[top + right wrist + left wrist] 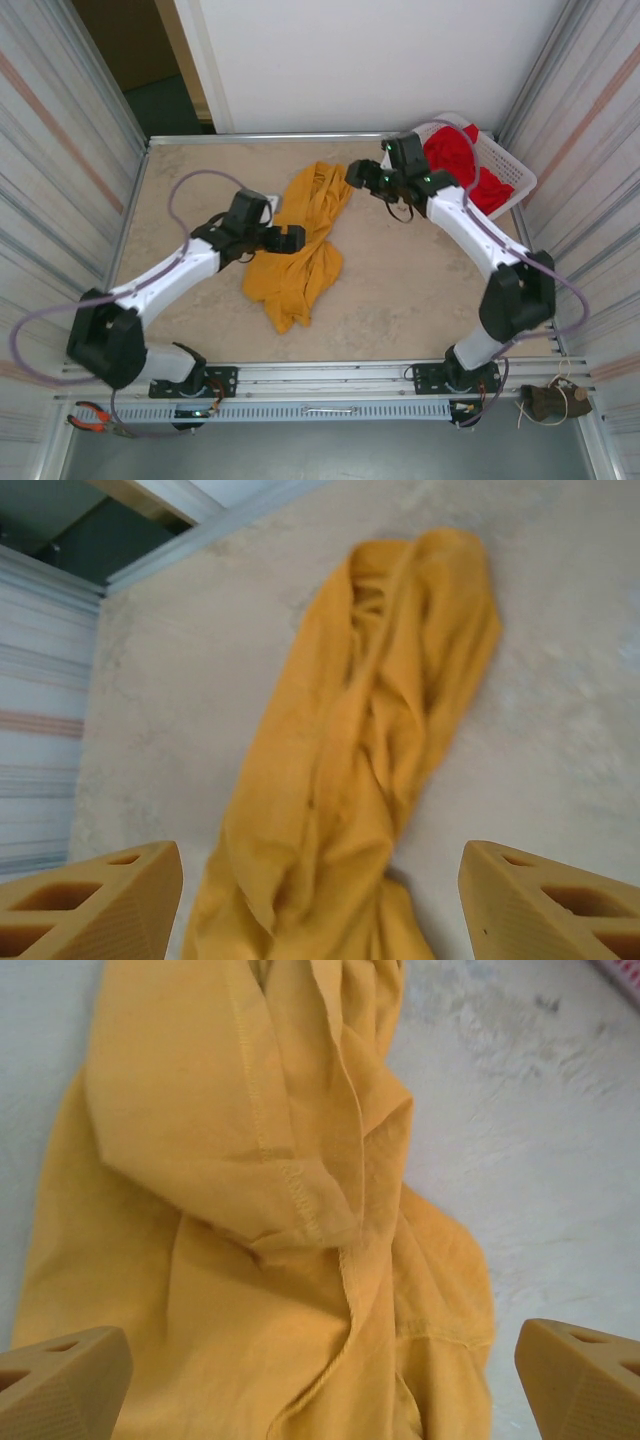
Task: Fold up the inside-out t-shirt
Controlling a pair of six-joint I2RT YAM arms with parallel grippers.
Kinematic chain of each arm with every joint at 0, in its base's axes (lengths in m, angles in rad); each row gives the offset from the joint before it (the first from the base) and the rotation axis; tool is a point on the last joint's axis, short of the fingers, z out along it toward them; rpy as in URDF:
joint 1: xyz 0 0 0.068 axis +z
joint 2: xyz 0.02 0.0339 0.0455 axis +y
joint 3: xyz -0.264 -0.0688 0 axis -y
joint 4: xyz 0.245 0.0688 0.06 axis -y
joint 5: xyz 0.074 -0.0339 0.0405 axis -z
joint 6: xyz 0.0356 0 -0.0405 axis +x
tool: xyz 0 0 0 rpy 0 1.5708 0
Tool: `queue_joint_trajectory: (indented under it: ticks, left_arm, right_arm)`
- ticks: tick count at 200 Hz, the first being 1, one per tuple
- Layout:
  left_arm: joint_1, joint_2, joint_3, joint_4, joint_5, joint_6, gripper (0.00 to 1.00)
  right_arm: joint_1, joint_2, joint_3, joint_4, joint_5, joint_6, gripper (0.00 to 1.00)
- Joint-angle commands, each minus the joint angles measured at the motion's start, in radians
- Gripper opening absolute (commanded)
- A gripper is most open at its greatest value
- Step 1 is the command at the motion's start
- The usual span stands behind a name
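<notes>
Loosely bunched, the yellow t-shirt (pixel 300 275) lay mid-frame; the left gripper (pixel 297 238) over it and the right gripper (pixel 352 173) at its upper right both had fingers spread.

In the top view the left arm (pixel 170 275) rises from its base at 7 o'clock and slants toward 1 o'clock, elbow low and wrist level. The left end effector (pixel 288 238) sits just left of centre and points to 3 o'clock. Its wrist camera shows the left end effector (pixel 320 1390) with tan fingers (pixel 60 1385) spread wide, one at each lower corner.

The right arm (pixel 470 225) climbs from 5 o'clock, bends at a dark elbow and stretches toward 11 o'clock. The right end effector (pixel 355 175) sits near 12 o'clock, aimed at 9 o'clock. From its own wrist, the right end effector (pixel 320 905) also has its fingers (pixel 550 905) well apart.
</notes>
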Motion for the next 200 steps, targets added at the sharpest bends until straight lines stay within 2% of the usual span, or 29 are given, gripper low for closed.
queue_joint_trajectory:
  ticks: [1,17,37,67,76,84,92,111,129,157,200]
  left_arm:
    - [-0.032,0.114,0.099,-0.046,-0.094,0.122,0.99]
    - [-0.047,0.184,0.141,-0.043,-0.131,0.158,0.99]
    - [-0.051,0.247,0.176,-0.039,-0.166,0.175,0.94]
    - [-0.051,0.317,0.220,-0.036,-0.155,0.199,0.82]
    - [-0.050,0.335,0.230,-0.036,-0.144,0.201,0.76]
    - [-0.051,0.353,0.236,-0.034,-0.131,0.205,0.66]
    - [-0.051,0.368,0.243,-0.033,-0.113,0.206,0.52]
    - [-0.040,0.394,0.261,-0.036,-0.089,0.203,0.00]
    - [-0.007,0.371,0.266,-0.037,-0.083,0.169,0.00]
    - [0.084,0.246,0.233,-0.015,-0.059,0.090,0.00]
    - [0.222,0.053,0.146,0.010,0.025,0.005,0.00]
  right_arm:
    - [0.059,-0.114,-0.176,0.013,0.085,0.069,0.72]
    - [0.128,-0.195,-0.302,0.004,0.134,0.105,0.72]
    - [0.213,-0.294,-0.437,-0.002,0.193,0.164,0.72]
    - [0.342,-0.429,-0.581,-0.020,0.274,0.248,0.72]
    - [0.378,-0.459,-0.611,-0.011,0.286,0.267,0.72]
    - [0.411,-0.480,-0.634,0.001,0.293,0.281,0.73]
    - [0.444,-0.490,-0.652,0.018,0.298,0.291,0.73]
    - [0.517,-0.463,-0.672,0.064,0.281,0.300,0.73]
    - [0.595,-0.374,-0.655,0.114,0.269,0.291,0.74]
    - [0.709,-0.157,-0.538,0.146,0.251,0.252,0.76]
    - [0.798,0.104,-0.384,0.165,0.231,0.264,0.74]
